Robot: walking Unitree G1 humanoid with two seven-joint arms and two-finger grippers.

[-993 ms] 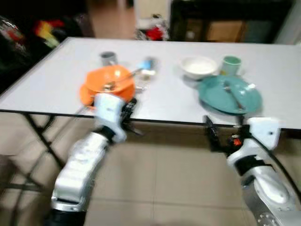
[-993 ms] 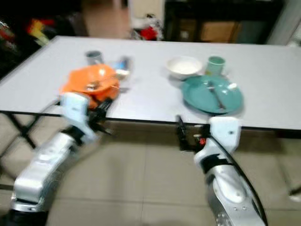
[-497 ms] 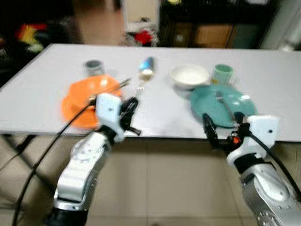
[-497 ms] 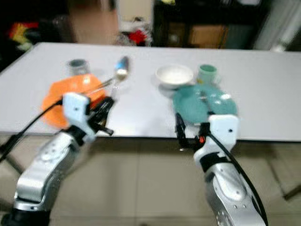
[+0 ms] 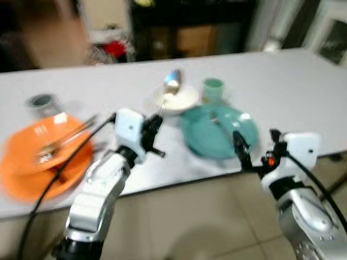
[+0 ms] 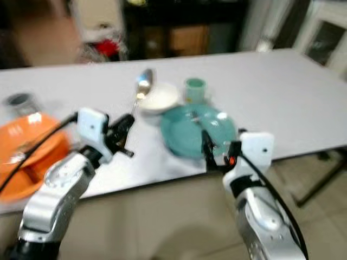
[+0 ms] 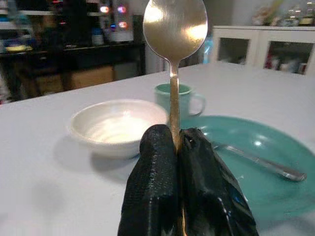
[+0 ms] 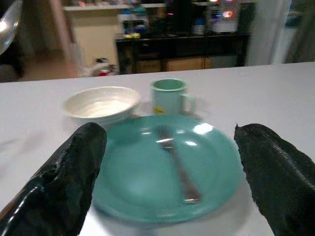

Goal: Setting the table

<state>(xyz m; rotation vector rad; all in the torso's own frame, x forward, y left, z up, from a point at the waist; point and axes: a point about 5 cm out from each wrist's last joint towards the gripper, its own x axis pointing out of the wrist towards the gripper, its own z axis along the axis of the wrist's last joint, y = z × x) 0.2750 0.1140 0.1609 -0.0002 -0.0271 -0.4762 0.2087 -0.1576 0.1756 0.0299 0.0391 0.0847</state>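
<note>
Left wrist view: left end effector (image 7: 179,147) grips one spoon (image 7: 173,29); right end effector (image 8: 172,167) released.

Steel spoon (image 7: 173,29) held upright, bowl uppermost; fork (image 8: 177,164) lying on teal plate (image 8: 128,191), with white bowl (image 8: 101,103) and green mug (image 8: 169,96) behind.

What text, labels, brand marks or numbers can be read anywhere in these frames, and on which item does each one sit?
No readable text in any view.
Teal mug: a pale patch on its side, too blurred to read.
Teal plate, white bowl, orange plate: plain, no markings visible.
Spoon held in the left pincer: no engraving visible.
Shelves behind the table: items too small and blurred to read.
</note>
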